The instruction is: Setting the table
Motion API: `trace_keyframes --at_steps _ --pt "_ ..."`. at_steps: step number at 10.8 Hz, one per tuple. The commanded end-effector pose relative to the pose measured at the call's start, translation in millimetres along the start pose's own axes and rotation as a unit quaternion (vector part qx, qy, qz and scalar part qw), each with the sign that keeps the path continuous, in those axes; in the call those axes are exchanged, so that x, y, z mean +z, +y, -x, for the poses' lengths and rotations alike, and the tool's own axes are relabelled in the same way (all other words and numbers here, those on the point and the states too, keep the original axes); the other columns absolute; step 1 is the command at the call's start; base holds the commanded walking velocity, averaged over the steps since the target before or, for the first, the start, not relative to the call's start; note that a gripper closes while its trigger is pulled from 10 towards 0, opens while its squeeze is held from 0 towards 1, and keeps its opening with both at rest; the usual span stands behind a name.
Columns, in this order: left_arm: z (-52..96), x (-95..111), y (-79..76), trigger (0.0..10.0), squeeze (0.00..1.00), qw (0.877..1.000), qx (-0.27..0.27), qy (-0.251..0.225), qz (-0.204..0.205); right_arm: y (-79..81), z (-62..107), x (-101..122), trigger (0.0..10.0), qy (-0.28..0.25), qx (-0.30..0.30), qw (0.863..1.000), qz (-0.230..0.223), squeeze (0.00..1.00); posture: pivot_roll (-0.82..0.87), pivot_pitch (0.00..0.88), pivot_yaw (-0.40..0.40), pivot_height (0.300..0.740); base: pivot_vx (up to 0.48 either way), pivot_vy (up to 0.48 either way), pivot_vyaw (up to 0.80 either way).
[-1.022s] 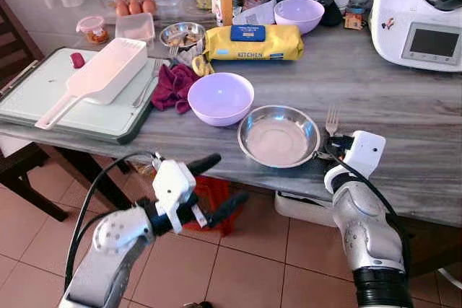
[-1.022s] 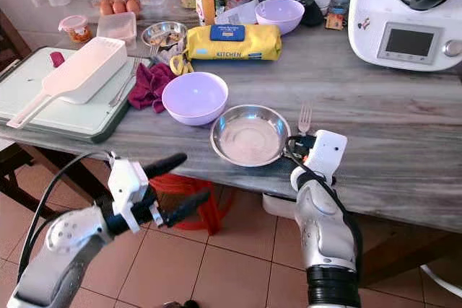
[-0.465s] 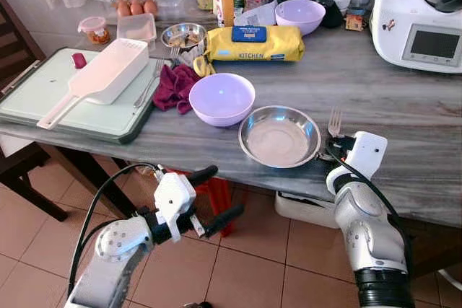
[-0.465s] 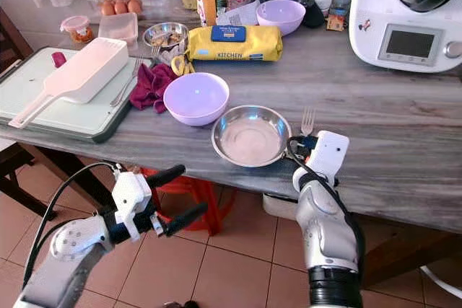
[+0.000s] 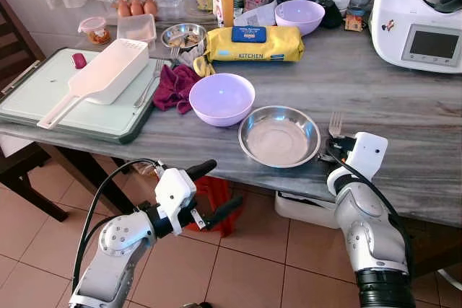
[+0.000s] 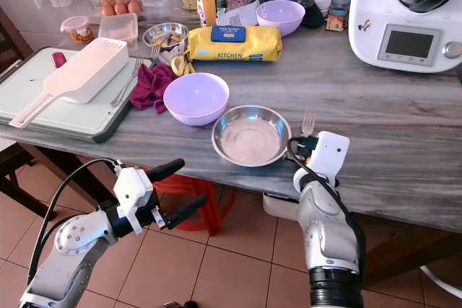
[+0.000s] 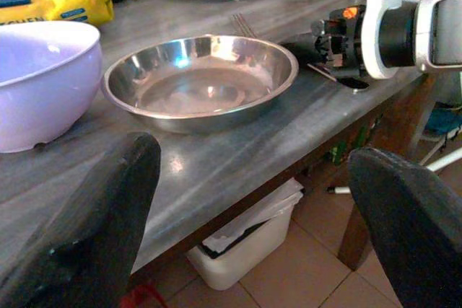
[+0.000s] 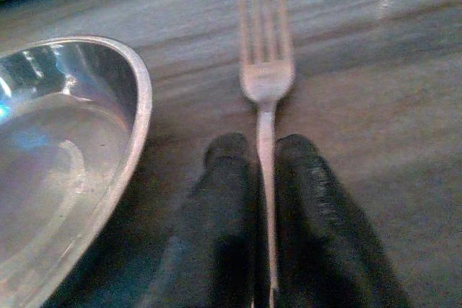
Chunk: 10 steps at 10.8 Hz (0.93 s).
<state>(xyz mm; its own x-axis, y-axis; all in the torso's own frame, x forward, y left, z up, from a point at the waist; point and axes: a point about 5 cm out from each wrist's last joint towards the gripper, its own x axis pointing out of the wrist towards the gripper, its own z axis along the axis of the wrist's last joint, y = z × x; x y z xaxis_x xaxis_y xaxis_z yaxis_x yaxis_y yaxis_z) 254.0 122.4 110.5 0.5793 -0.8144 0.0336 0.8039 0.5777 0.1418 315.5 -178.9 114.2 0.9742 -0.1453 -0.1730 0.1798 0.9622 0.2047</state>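
The left gripper [image 5: 205,192] hangs just in front of the front edge of the table [image 5: 404,106], over the tiled floor, with its two black fingers spread apart and nothing between them. On the table beyond it stands a lilac bowl [image 5: 221,98], and just beside that, to the right, a steel dish [image 5: 279,135] near the front edge. Right of the dish lies the fork [image 8: 266,84], flat on the wood, its tines pointing away from the robot. The right gripper [image 8: 263,171] is at the table edge and its fingers are pressed together on the handle of the fork.

I judge the fork to be light, stiff and not fragile, but thin and smooth, so it can slip or turn between the pads. The handle is the right place to take it. Because the hold is near the tines, the handle's end may dip when it is lifted.
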Motion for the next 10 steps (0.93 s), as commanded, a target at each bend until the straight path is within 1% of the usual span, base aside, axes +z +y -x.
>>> trace_keyframes --at_steps 1,3,6,7,8,9,10 --pt "1.3 -1.6 0.1 10.0 0.0 1.0 0.001 0.005 0.001 -13.9 5.2 -30.3 10.0 0.07 -0.03 0.997 0.0 1.0 -0.07 0.125 0.086 0.74 0.0 0.0 0.0" --pt "0.0 0.7 1.1 10.0 0.0 1.0 0.003 0.003 -0.002 -13.6 4.3 -27.3 10.0 0.063 -0.031 0.998 0.003 1.0 -0.07 0.122 0.084 0.74 0.0 0.0 0.0" --pt "0.5 -0.6 -0.2 10.0 0.0 1.0 0.006 0.002 -0.001 -9.9 4.1 -6.9 10.0 0.021 -0.02 0.999 0.022 1.0 -0.07 0.119 0.083 0.74 0.0 0.0 0.0" --pt "0.3 -1.0 -1.1 10.0 0.0 1.0 0.007 0.001 0.0 -8.6 7.4 5.7 10.0 -0.005 -0.017 0.999 0.033 1.0 -0.07 0.116 0.083 0.74 0.0 0.0 0.0" --pt "-0.5 0.3 -0.6 10.0 0.0 1.0 0.008 0.0 0.0 -7.2 10.0 12.3 10.0 -0.023 -0.012 0.998 0.05 1.0 -0.07 0.116 0.083 0.74 0.0 0.0 0.0" --pt "-2.0 3.1 0.1 10.0 0.0 1.0 0.01 -0.003 0.0 -3.1 15.5 22.8 10.0 -0.053 0.001 0.995 0.081 1.0 -0.06 0.115 0.083 0.74 0.0 0.0 0.0" --pt "-2.7 6.3 -1.3 10.0 0.0 1.0 0.007 -0.012 0.003 0.2 20.1 29.3 10.0 -0.073 0.007 0.993 0.097 1.0 -0.07 0.113 0.084 0.74 0.0 0.0 0.0"
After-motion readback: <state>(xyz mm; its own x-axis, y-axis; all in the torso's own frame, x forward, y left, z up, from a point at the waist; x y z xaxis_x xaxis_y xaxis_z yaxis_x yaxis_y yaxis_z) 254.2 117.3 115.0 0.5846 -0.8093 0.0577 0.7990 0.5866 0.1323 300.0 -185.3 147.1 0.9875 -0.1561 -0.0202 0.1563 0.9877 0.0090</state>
